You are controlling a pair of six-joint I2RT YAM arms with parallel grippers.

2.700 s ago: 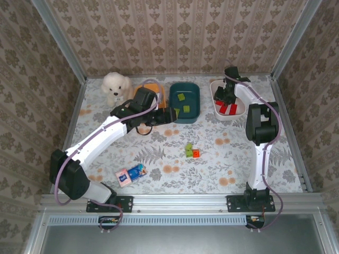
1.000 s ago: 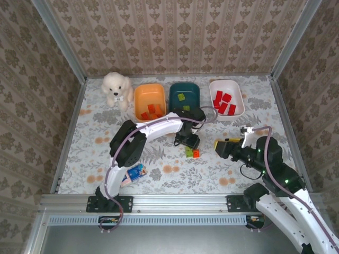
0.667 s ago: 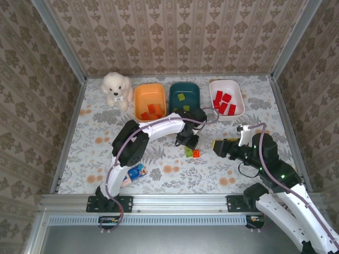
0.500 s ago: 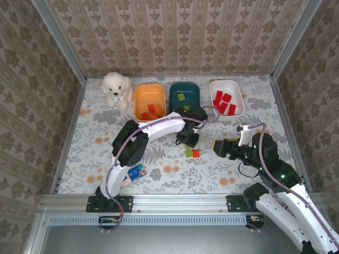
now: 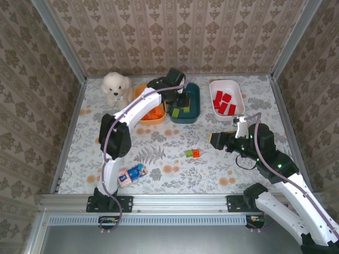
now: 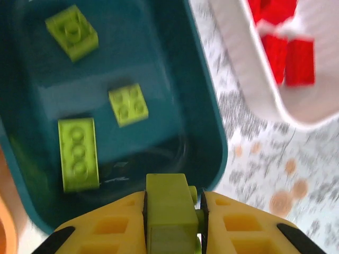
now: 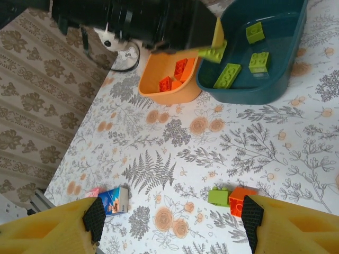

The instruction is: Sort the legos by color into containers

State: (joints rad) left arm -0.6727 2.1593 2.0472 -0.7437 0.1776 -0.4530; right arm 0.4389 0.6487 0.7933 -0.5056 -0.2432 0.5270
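**Release step of a lime delivery.** The left claw [image 6: 172, 214] is pinched tight on a lime green brick [image 6: 167, 201] and hangs over the near end of the dark teal tub [image 6: 214, 135], not yet down inside it. Three lime bricks [image 6: 78, 153] already lie on the floor of that tub, apart from one another. The orange tub [image 7: 177, 95], holding orange bricks [image 7: 177, 71], stands just beside the teal tub on its left. The white tub [image 5: 241, 100], holding red bricks [image 5: 222, 103], stands near the teal tub on its right, with a strip of table [image 5: 159, 153] between them. Two pieces lie loose on the table, nearer the robot than the teal tub: a lime piece [image 7: 218, 197] touching an orange piece [image 7: 241, 199]. The right claw [image 7: 172, 219] is spread with nothing between its fingers and hovers nearer the robot than the teal tub, to its right. By this showing, sorting is nearly done. The next move calls for the left claw to part its fingers so the brick drops among its fellows. The loose pair then needs separating, orange to the orange tub and lime to the teal.
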